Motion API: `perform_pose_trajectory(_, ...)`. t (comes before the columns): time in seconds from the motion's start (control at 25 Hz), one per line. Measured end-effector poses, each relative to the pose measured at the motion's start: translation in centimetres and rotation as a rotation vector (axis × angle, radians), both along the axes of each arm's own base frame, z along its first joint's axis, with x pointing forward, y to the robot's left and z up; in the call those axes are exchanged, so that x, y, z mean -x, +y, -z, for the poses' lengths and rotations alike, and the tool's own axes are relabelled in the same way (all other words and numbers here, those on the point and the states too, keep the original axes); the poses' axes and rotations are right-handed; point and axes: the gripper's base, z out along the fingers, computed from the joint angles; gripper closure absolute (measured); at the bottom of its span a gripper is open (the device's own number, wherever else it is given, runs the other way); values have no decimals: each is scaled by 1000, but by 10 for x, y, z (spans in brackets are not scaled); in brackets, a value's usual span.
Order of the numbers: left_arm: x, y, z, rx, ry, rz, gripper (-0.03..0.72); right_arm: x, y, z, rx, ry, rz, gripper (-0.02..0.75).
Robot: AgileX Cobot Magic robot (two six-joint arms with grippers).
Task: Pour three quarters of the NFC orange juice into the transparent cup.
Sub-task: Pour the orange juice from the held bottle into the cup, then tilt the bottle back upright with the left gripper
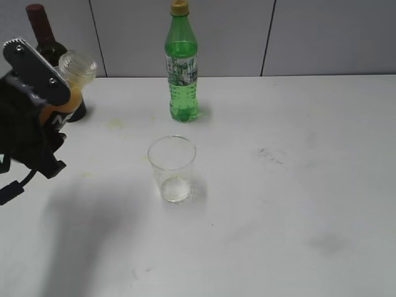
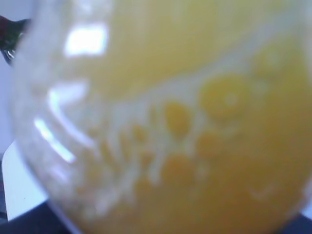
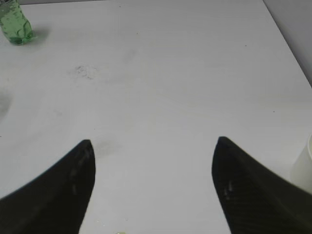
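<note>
Though juice [image 1: 69, 93] lifted, soda btl [image 1: 182, 68] behind cup [image 1: 171, 168].

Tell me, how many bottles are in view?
3. The NFC orange juice is held in the left gripper at far left; the wine bottle stands behind it; the green soda bottle stands behind the transparent cup.

A white worktop [image 1: 297, 185] fills most of the exterior view, matte and faintly scuffed, with a grey smudge right of centre and a few pale yellowish stains toward the left. Behind it stands a wall [image 1: 322, 37] of light grey panels, split by thin dark vertical seams. Light falls from above and somewhat ahead, throwing soft shadows across the near left of the surface. In the right wrist view the same white surface runs to its far right edge, where a grey strip shows beyond it.
</note>
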Motion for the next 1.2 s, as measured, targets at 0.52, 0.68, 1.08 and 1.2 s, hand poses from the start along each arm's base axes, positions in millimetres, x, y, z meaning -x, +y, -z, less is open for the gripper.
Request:
perform_pose_trajectory(0.52, 1, -36, 19, -279, -55, 111, 214, 0, 0, 0, 0, 0, 0, 166)
perform_pose_trajectory(0.68, -1, -37, 25, -323, -54, 120, 214, 0, 0, 0, 0, 0, 0, 166)
perform_pose_trajectory(1.08, -29, -55, 23, -445, -30, 67, 214, 0, 0, 0, 0, 0, 0, 166)
perform_pose_trajectory(1.2, -33, -57, 26, -483, -25, 55, 214, 0, 0, 0, 0, 0, 0, 166)
